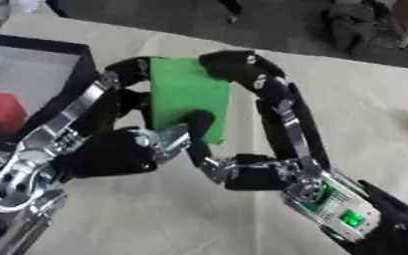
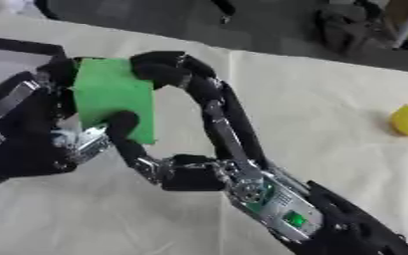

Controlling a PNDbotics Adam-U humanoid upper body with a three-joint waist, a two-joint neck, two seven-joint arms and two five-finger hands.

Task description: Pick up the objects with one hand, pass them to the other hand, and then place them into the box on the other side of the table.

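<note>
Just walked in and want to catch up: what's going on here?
The robot is passing a green cube between its hands above the table. The right hand has fingers curled over its top edge and thumb on its face; the left hand grips its left side. A black box at left holds a red object. A yellow object lies at right.
</note>
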